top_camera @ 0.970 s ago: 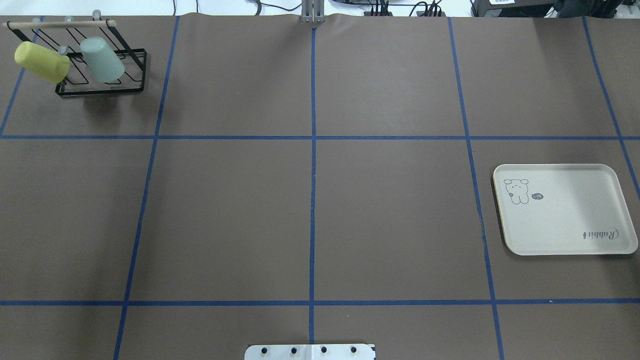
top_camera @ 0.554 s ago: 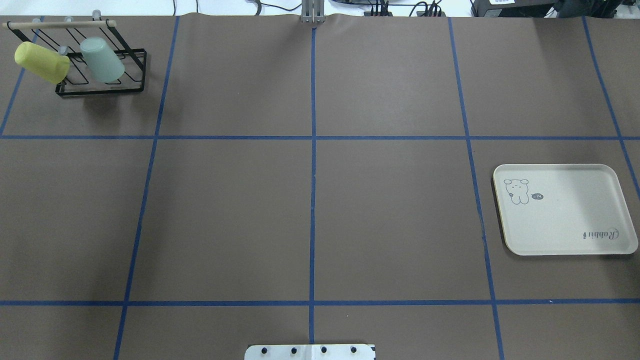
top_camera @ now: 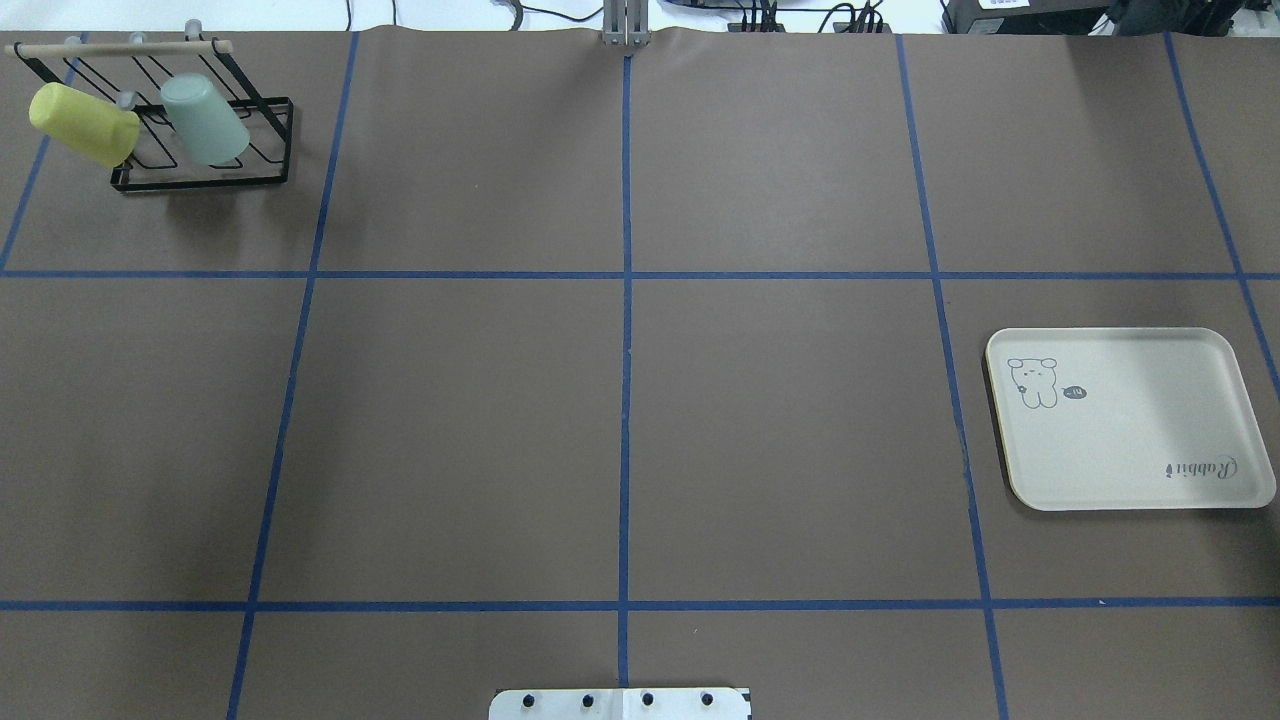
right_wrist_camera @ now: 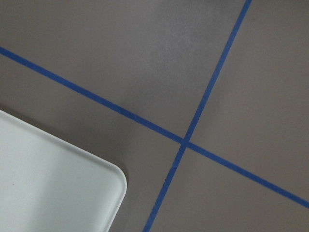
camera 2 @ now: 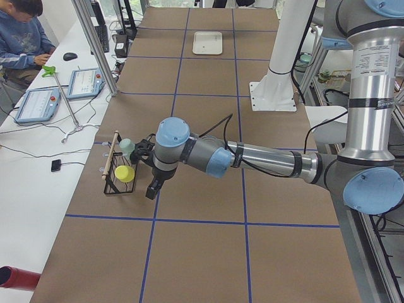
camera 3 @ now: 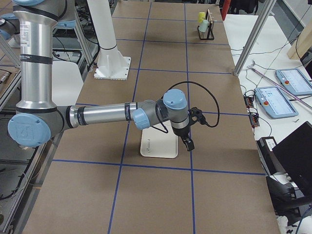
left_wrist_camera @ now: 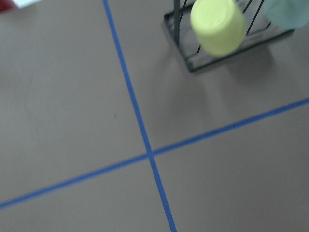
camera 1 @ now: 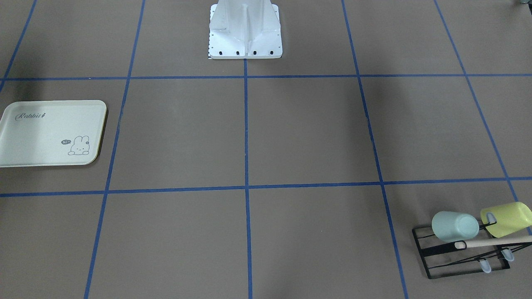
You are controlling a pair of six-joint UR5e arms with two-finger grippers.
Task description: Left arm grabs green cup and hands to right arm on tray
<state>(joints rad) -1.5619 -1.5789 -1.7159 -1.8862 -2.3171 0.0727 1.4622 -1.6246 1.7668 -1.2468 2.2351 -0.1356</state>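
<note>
Approach is the step in hand, as I judge it: neither cup has been lifted off its prong. The green cup (top_camera: 205, 120) sits tilted, bottom up, on the black wire rack (top_camera: 200, 181) at the far left corner of the table (top_camera: 620, 430), just beside the yellow cup (top_camera: 82, 124) on the same rack. The tray (top_camera: 1130, 440) lies well apart, on the right side.

The left gripper (camera 2: 153, 187) hangs near the rack, on the yellow cup's side. It shows only in the side view, so I cannot tell how wide it stands. The same goes for the right gripper (camera 3: 188, 143), which hovers just beside the tray.

To do this well, the left arm should pass the yellow cup without brushing it and bring its 2 fingers either side of the green cup's body. It should then draw the cup off along the prong's line, since the light rack may otherwise drag. Gripping toward 1 end would leave room for the right gripper at the handover.
</note>
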